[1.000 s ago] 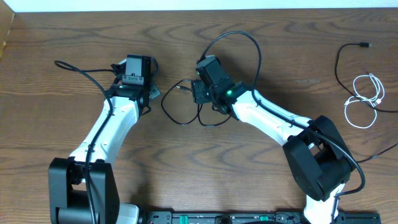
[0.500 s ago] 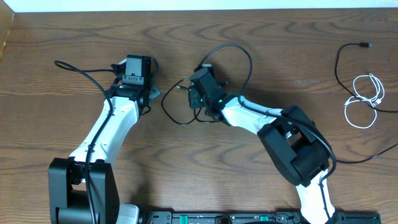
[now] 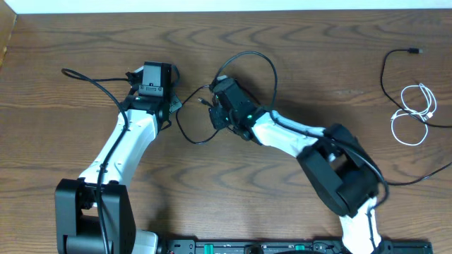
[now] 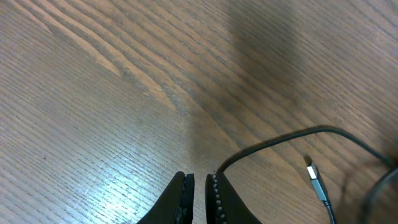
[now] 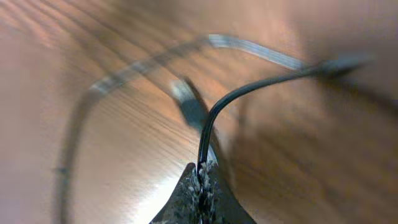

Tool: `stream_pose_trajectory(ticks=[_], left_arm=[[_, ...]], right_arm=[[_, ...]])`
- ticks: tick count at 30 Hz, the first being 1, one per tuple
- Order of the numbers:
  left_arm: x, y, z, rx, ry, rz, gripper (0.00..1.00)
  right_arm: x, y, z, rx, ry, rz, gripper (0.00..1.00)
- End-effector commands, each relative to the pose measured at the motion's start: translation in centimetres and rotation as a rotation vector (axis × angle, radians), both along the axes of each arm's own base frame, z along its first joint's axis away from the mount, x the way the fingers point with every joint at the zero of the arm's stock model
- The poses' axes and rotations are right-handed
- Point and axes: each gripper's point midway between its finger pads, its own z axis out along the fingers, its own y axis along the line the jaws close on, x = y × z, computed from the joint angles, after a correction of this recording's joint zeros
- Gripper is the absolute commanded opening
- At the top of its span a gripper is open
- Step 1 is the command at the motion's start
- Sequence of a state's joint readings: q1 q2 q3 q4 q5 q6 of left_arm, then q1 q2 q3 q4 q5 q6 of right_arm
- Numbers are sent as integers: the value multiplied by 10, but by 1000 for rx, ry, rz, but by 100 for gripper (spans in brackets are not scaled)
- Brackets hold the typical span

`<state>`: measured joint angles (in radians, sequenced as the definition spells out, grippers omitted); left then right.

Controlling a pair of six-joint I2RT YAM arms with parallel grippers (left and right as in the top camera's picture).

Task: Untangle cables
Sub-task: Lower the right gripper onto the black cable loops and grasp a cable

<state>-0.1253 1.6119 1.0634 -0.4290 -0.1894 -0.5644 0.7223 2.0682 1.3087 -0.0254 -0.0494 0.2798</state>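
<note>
A thin black cable loops on the table between my two grippers, and its silver plug lies just left of the right one. My right gripper is shut on this cable; in the right wrist view the cord rises straight out of the closed tips, with the blurred plug behind. My left gripper is shut with only a narrow slit and nothing in it. The cable bends past its right fingertip. The plug lies to the right.
A second black cable with its plug and a coiled white cable lie at the far right of the table. Thick arm cords arch over each wrist, one to the left and one at centre.
The right gripper has closed on the black cable and shifted slightly left. The loop has slid left until it reaches the left gripper's tip. The left arm has not moved.
</note>
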Motion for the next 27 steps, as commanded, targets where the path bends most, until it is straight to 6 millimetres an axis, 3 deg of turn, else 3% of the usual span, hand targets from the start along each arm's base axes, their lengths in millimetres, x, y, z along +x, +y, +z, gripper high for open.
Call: stream_pose_trajectory(ticks=[1, 9, 12, 20, 22, 23, 24, 27], left_arm=[[-5, 11, -4, 56, 14, 28, 13], [-14, 35, -6, 52, 28, 169, 14], [-16, 43, -7, 52, 37, 189, 14], [-19, 51, -8, 51, 42, 224, 14], [-21, 55, -9, 51, 47, 233, 14], [-21, 56, -9, 50, 48, 237, 14], [-21, 56, -9, 46, 50, 238, 15], [-21, 54, -10, 29, 50, 237, 28]], right_arm=[[0, 10, 56, 30, -136, 100, 1], [8, 5, 60, 17, -170, 94, 1], [7, 8, 49, 11, -160, 109, 1], [-25, 34, 1, -2, -65, 241, 4], [-28, 36, -2, -16, -70, 264, 29], [-28, 36, -2, -18, -74, 268, 46], [-27, 36, -2, -18, -76, 266, 53], [-25, 36, 0, -12, -84, 262, 65]])
